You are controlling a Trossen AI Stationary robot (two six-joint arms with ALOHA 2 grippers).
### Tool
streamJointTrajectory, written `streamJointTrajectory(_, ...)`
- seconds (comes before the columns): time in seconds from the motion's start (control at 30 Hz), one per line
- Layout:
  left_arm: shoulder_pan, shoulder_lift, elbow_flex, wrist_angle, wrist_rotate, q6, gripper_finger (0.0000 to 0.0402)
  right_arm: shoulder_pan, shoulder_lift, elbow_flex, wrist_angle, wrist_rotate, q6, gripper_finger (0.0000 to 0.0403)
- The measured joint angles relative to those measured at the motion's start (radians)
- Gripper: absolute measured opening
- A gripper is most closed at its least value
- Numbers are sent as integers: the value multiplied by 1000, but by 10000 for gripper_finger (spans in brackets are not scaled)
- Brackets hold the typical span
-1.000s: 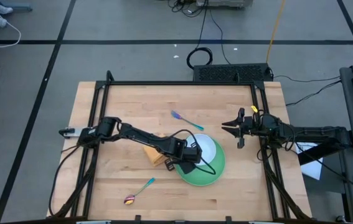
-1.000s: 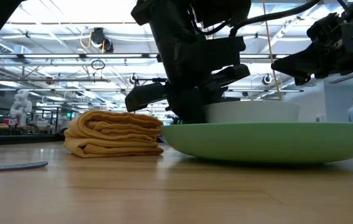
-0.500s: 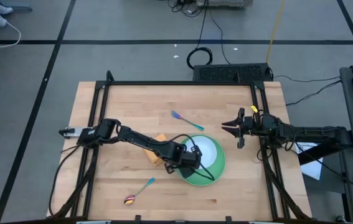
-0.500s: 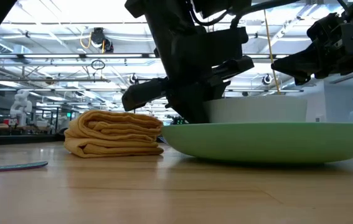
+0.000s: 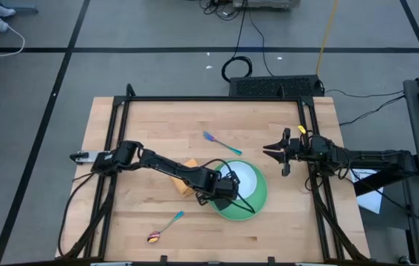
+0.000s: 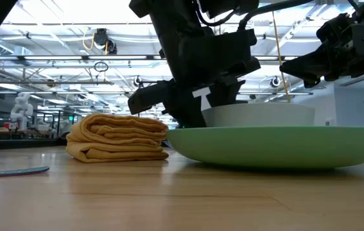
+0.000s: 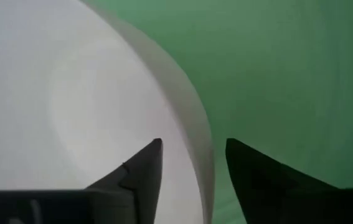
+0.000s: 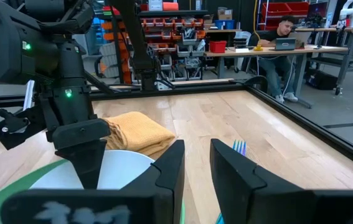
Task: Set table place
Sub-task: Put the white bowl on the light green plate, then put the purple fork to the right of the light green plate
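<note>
Nearest your table edge, locate the teal-handled spoon, lying flat on the wood with its reddish bowl toward the front, well apart from everything else. Next, find the green plate right of centre, flat on the table, with the white bowl sitting inside it. Your left gripper is at the bowl's left wall: the left wrist view shows one finger inside the bowl and the other outside over the plate, spread with the rim between them and a gap on each side, so nothing is pinched. Just left of the plate lies the folded orange napkin, partly under the left arm in the high view. Farther back, the blue-handled fork lies at an angle on bare wood. Your right gripper hovers above the table near the right rail, fingers slightly parted, holding nothing.
</note>
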Motion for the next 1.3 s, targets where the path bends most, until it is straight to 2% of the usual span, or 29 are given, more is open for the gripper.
streamJointTrajectory(0.37, -2, 0, 2, -3, -8, -6, 198, 0, 0, 0, 0, 0, 0, 68)
streamJointTrajectory(0.5, -11, 0, 43, -38, -44, -18, 198, 0, 0, 0, 0, 0, 0, 68)
streamJointTrajectory(0.77, -29, -2, 122, -85, -32, -45, 198, 0, 0, 0, 0, 0, 1, 68)
streamJointTrajectory(1.3, -30, 0, 129, -106, -24, -72, 198, 0, 0, 0, 0, 0, 2, 68)
